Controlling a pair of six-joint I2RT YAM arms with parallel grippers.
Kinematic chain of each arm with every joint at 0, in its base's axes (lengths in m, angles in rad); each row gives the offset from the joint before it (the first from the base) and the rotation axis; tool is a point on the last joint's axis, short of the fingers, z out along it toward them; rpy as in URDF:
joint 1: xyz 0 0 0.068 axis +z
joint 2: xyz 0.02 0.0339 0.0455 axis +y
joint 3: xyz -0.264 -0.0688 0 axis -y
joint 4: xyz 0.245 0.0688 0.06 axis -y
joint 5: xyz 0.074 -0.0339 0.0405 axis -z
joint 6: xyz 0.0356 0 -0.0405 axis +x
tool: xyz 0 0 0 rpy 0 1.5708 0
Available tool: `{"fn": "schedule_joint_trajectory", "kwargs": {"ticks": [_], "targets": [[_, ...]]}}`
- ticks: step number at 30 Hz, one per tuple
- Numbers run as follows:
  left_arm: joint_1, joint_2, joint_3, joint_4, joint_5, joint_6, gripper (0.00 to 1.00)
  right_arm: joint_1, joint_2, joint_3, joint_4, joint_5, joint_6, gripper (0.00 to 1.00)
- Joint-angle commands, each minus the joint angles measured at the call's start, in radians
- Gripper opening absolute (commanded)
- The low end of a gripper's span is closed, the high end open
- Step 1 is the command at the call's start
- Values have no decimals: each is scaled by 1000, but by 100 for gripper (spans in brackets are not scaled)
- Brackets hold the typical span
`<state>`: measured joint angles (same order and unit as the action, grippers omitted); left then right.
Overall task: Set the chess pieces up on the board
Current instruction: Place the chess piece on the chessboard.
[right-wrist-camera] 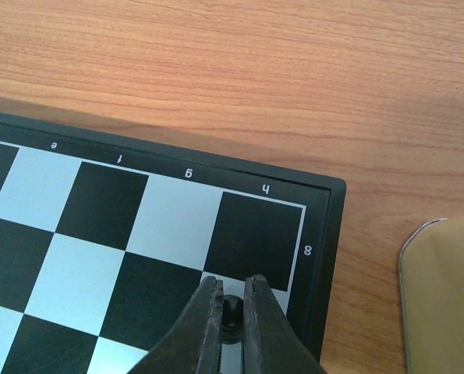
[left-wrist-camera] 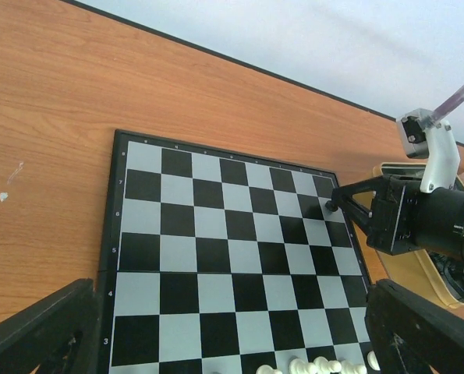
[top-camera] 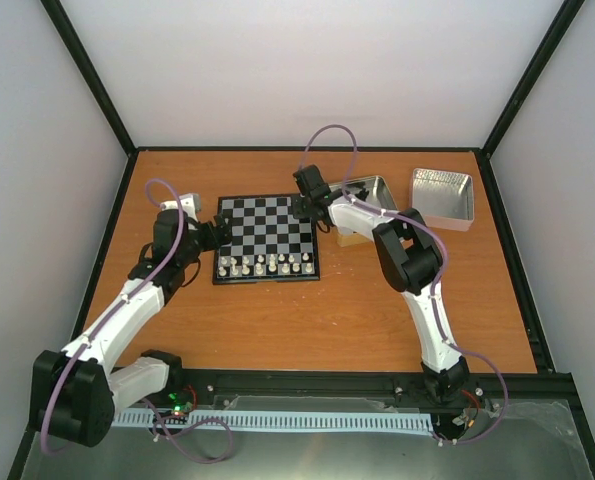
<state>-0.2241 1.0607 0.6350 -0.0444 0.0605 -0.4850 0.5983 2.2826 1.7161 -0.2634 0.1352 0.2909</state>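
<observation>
One black chess piece (right-wrist-camera: 231, 311) is in your grip. The right gripper (right-wrist-camera: 233, 294) has its jaws clamped on it, with a finger pressed to either side. You are holding it at the far right corner of the board (top-camera: 267, 215). It sits over the light square in the right-hand edge column, one row nearer than the dark corner square. The wrist view does not settle whether the piece's base touches that square. Your right arm reaches in from the right, across the far half of the table (top-camera: 307, 320).

Your left gripper (top-camera: 219, 232) sits at the board's left edge, about midway along it. Its jaws are wide apart and grip nothing. In its own wrist view the two fingers (left-wrist-camera: 40, 331) fill the lower corners, with checkered squares showing between them. That view also looks across the board to your right gripper and the dark piece at its tip.

White pieces (top-camera: 267, 265) stand crowded along the board's near rows, too small from above for you to count surely.

Two tin trays (top-camera: 442, 195) lie on the table far right of the board, side by side. The one closer to the board is partly hidden behind your right arm. What they hold cannot be made out.
</observation>
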Motion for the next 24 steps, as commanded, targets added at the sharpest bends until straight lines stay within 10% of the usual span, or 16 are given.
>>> {"fn": "schedule_joint_trajectory", "kwargs": {"ticks": [1,18,24], "targets": [[5,13,29,6,14,-3,94,-6,30,6,16,8,18,5],[5,39,32,19,20,5,94,-8,-55,-96,31,-10,1,8],[5,41,31,21,23,4,94,-8,-38,-66,15,-27,-3,28]]}}
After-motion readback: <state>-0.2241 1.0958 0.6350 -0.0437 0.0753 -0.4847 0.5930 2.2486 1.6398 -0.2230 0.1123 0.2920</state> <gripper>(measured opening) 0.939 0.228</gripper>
